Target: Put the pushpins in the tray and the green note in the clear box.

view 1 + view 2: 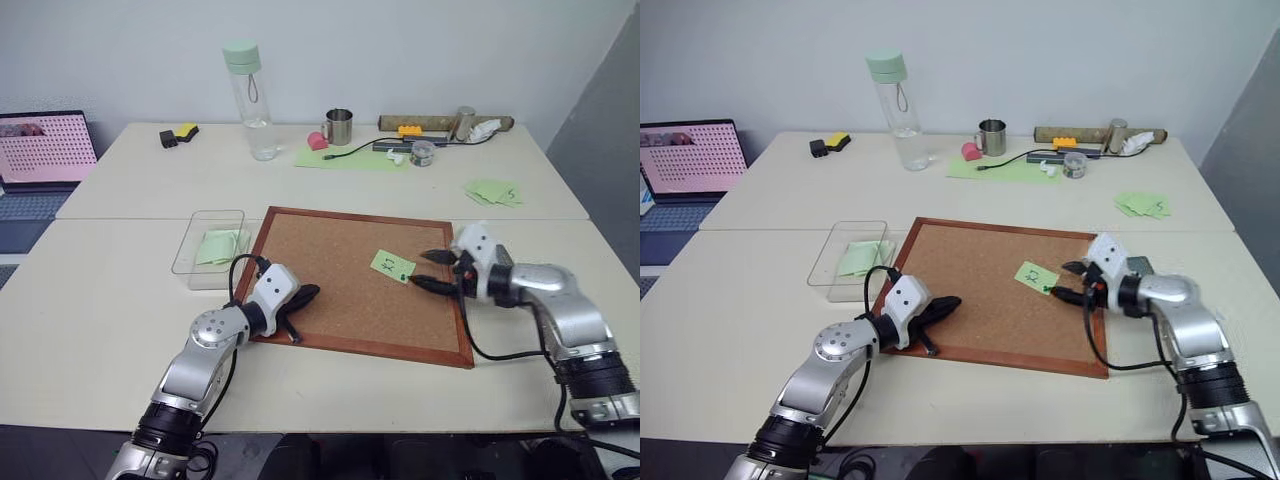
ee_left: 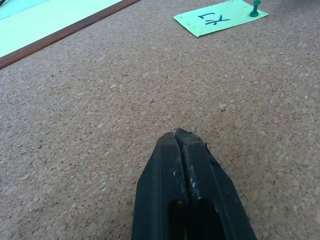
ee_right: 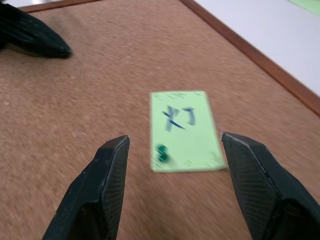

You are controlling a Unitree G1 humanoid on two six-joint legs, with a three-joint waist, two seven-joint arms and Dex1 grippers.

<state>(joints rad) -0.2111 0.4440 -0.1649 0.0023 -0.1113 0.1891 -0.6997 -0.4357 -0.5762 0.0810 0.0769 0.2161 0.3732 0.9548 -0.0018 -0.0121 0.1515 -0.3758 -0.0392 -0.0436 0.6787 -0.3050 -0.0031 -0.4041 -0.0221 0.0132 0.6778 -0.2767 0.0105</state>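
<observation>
The green note (image 1: pixel 390 264) with black marks lies on the cork board (image 1: pixel 340 300), held at its near corner by a green pushpin (image 3: pixel 162 153). My right gripper (image 1: pixel 422 270) hovers just right of the note, open, with its fingers either side of the pinned edge and nothing between them. My left gripper (image 1: pixel 310 291) rests shut and empty on the board's left part, its tip (image 2: pixel 179 134) pointing toward the note. The clear box (image 1: pixel 182 255) stands left of the board with green paper inside. A dark-grey strip of the tray (image 1: pixel 1138 264) peeks out behind my right hand.
A water bottle (image 1: pixel 250 100), a metal cup (image 1: pixel 338 126) and a large green sheet (image 1: pixel 350 157) sit at the back. Loose green notes (image 1: pixel 492 190) lie far right. A laptop (image 1: pixel 45 150) stands at the left.
</observation>
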